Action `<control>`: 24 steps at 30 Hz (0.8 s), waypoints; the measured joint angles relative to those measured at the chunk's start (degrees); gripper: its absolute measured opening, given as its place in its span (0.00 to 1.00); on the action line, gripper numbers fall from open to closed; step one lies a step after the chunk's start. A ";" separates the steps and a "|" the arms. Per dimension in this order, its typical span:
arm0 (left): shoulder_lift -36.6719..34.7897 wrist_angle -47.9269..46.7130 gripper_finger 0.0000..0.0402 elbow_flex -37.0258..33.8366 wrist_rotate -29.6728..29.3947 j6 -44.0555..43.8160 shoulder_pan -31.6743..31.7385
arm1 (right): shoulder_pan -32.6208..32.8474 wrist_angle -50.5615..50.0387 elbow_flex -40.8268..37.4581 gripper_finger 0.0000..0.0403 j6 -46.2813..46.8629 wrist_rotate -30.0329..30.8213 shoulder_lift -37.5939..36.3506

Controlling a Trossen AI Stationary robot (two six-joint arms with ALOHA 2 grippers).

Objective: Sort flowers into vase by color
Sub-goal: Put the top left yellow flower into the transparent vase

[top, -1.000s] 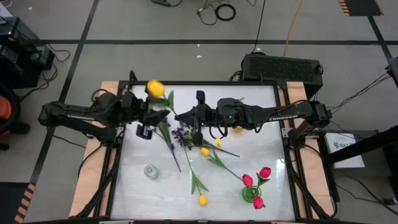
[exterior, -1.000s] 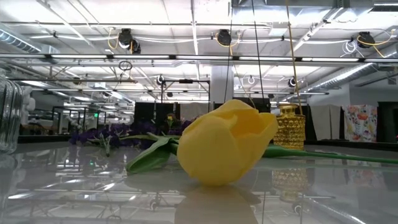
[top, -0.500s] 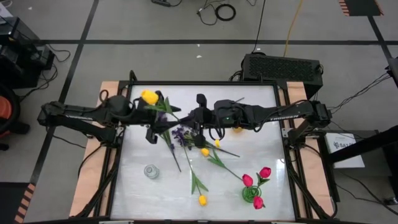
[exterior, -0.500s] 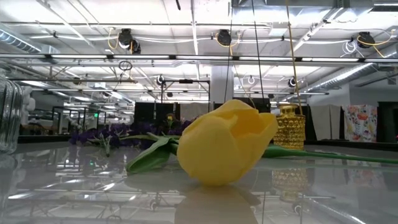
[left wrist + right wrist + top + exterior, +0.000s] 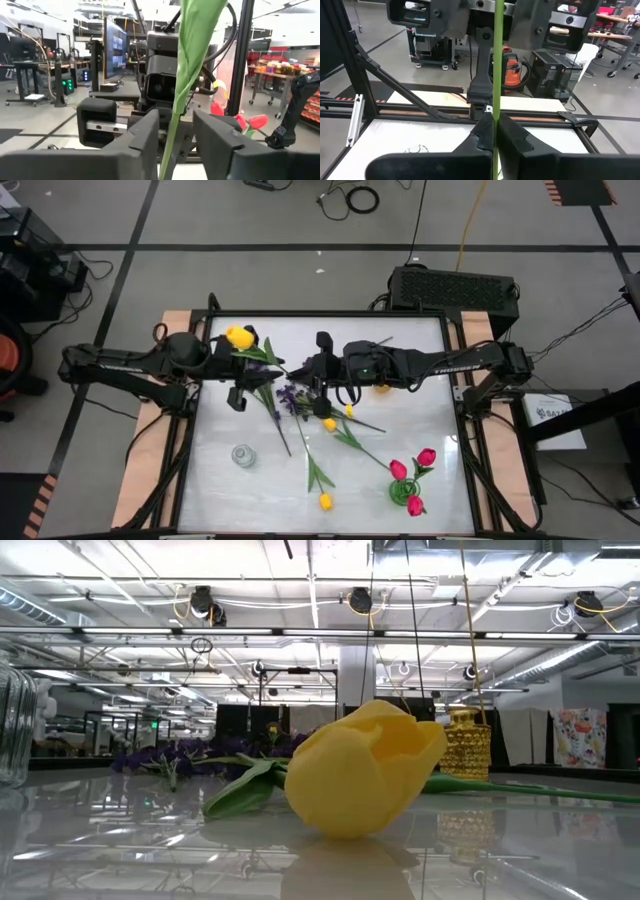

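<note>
A yellow tulip (image 5: 240,337) is held up over the table's far left by its long green stem (image 5: 496,75). My right gripper (image 5: 493,120) is shut on that stem. My left gripper (image 5: 175,125) is open higher up, one finger on either side of the stem and its leaf (image 5: 192,45). On the table lie a purple sprig (image 5: 293,395) and more yellow tulips (image 5: 325,501), one of them close in the low view (image 5: 365,780). Pink tulips stand in a green vase (image 5: 405,492). My right gripper pinches the yellow tulip's stem (image 5: 495,107), well below the head, between its two fingers. The fingers come about level from the table's right and lie across the stem. The stem stands nearly upright, clear of the table. My left gripper: whether a finger (image 5: 145,140) touches the stem, I cannot tell.
A clear glass vase (image 5: 241,454) stands near the left front. A gold vase (image 5: 466,745) stands farther back, partly under my right arm (image 5: 382,387). Loose stems cross the table's middle (image 5: 350,440). The table's frame (image 5: 190,440) runs along both sides.
My left gripper has tipped down toward level and has come down a little. The yellow tulip's head has swung slightly toward the near left, while my right gripper has kept its hold on the stem in place.
</note>
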 joint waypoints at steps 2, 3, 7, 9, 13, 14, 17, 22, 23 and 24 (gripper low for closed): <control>0.04 -0.14 0.25 0.00 0.00 0.26 0.00 | -0.01 0.00 0.00 0.00 0.00 0.01 0.00; 0.07 -0.27 0.22 0.00 0.00 0.41 0.00 | -0.01 0.00 0.00 0.00 0.00 0.02 0.00; 0.04 -0.18 0.10 0.00 0.00 1.69 0.00 | 0.00 -0.01 0.00 0.00 0.00 0.00 0.00; -0.14 -0.33 0.04 0.00 -0.03 1.78 0.04 | 0.02 -0.11 0.00 0.01 0.00 -0.11 0.00; -1.35 -1.84 0.03 0.00 -0.02 1.70 0.02 | 0.04 -0.63 0.02 0.06 1.04 -0.25 -0.02; -1.84 -2.24 0.03 0.00 0.00 1.53 0.02 | 0.04 -1.31 0.02 0.08 1.08 -0.25 -0.02; -4.00 -4.14 0.02 0.00 0.02 1.20 -0.02 | 0.00 -4.55 -0.02 0.16 1.09 -0.13 -0.84; -8.50 -10.11 0.01 0.00 0.19 -1.89 -0.04 | 0.00 -9.56 0.00 0.29 1.00 0.11 -6.47; -9.56 -11.44 0.01 0.00 0.18 -2.73 -0.17 | 0.00 -11.12 0.02 0.31 0.98 0.13 -8.02; -10.55 -12.77 0.01 0.00 0.18 -3.33 -0.44 | 0.00 -13.17 0.02 0.33 0.96 0.11 -9.65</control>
